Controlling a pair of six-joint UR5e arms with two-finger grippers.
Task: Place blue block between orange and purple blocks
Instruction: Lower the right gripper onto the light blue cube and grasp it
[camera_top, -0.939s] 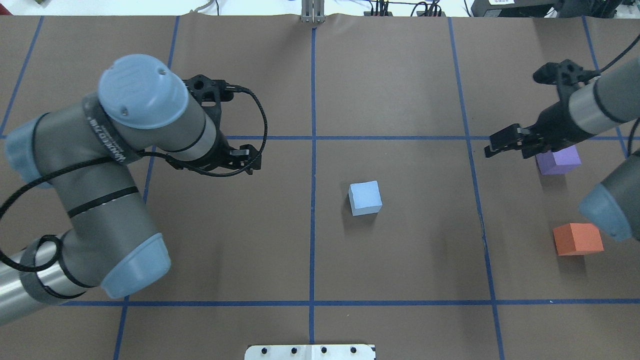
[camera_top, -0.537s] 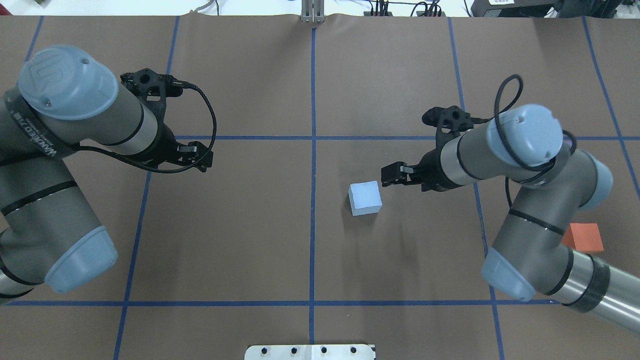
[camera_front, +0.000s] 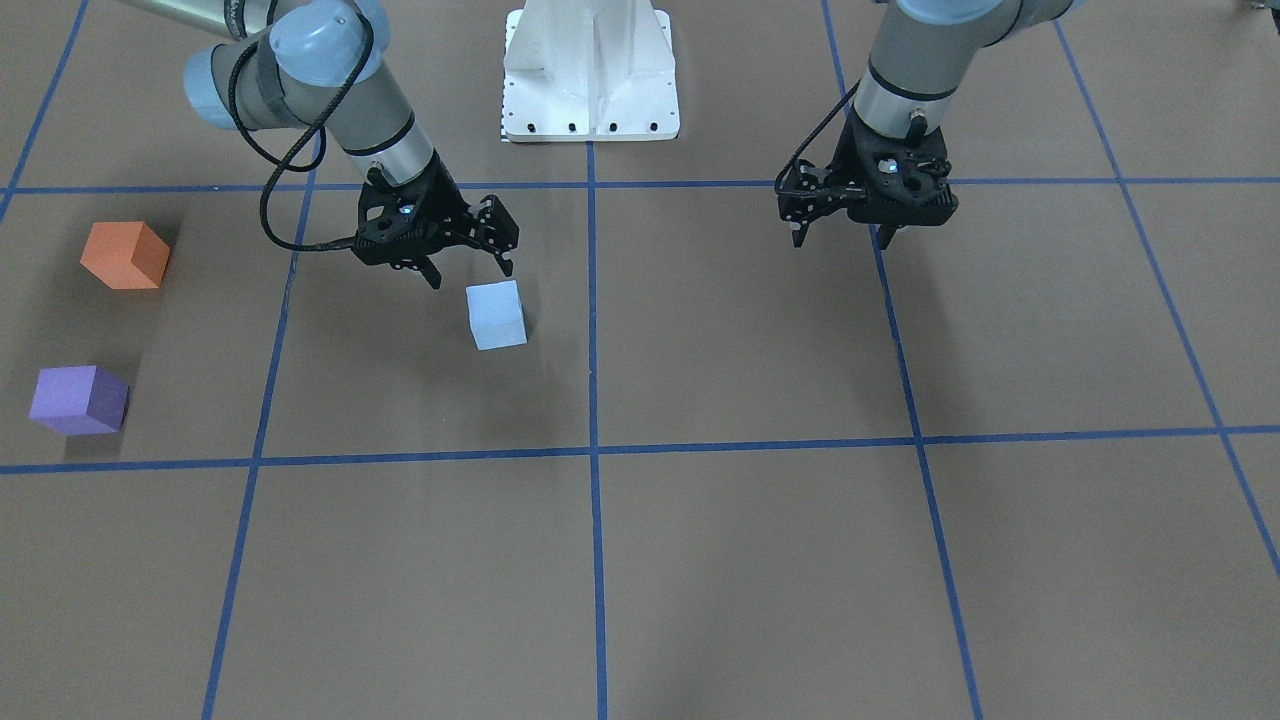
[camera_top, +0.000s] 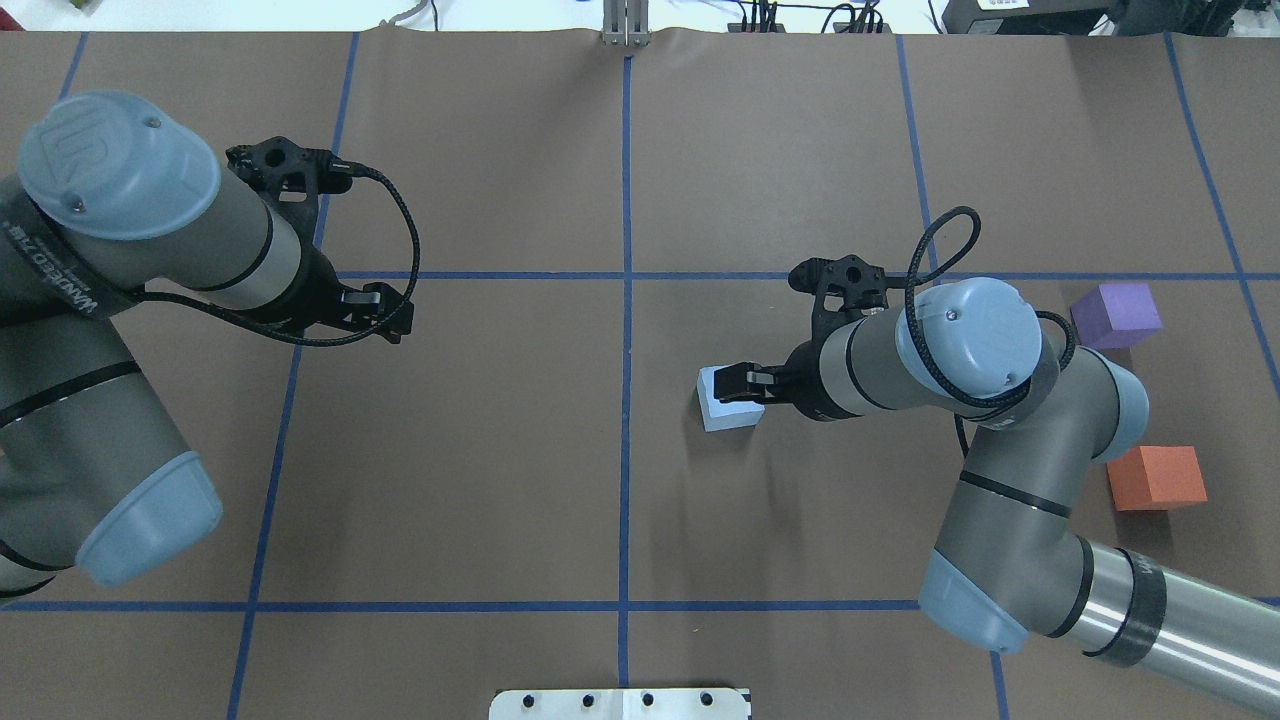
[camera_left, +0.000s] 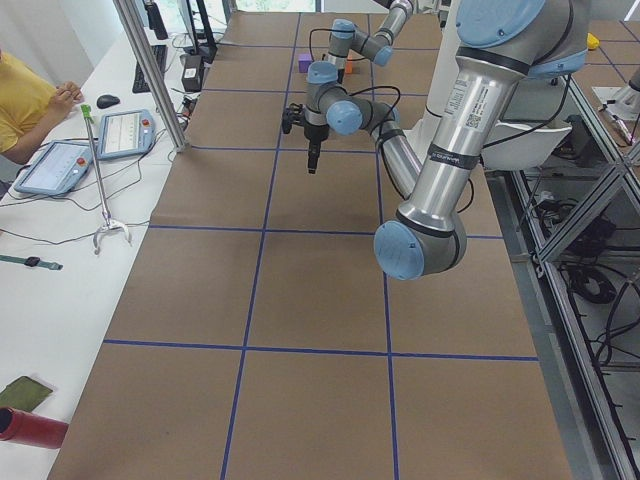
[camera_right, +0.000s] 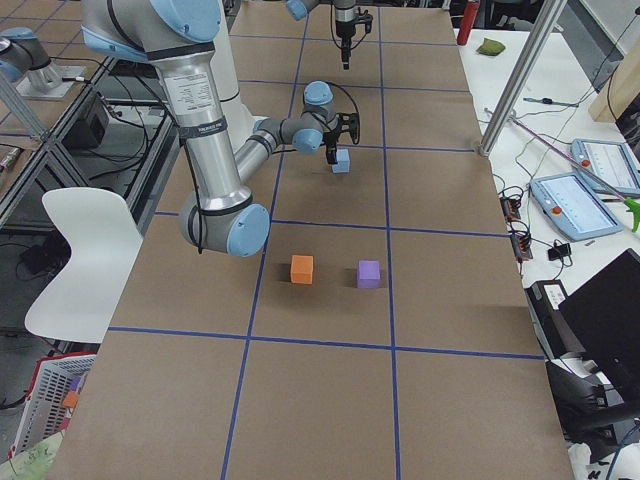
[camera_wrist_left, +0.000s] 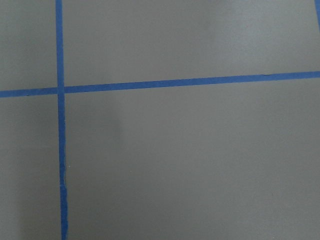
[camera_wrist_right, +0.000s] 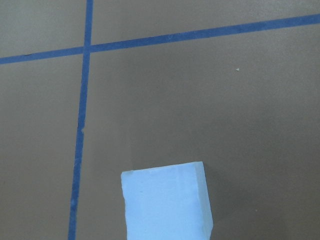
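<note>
The light blue block (camera_top: 722, 410) lies near the table's middle; it also shows in the front view (camera_front: 496, 314) and at the bottom of the right wrist view (camera_wrist_right: 167, 202). My right gripper (camera_front: 471, 276) is open and hovers just above the block's robot-side edge, overlapping it in the overhead view (camera_top: 742, 384). The purple block (camera_top: 1116, 315) and the orange block (camera_top: 1157, 478) sit apart at the far right, with a gap between them. My left gripper (camera_front: 843, 238) looks open and empty, over bare table on the left (camera_top: 388, 308).
Blue tape lines (camera_top: 626, 300) divide the brown table into squares. The robot's white base plate (camera_front: 590, 75) stands at the table's robot-side edge. My right arm's elbow (camera_top: 1040, 470) hangs close to the orange block.
My right gripper has swung left from beside the purple block to over the blue block. My left arm has drawn back to the left. The blocks have not moved.
</note>
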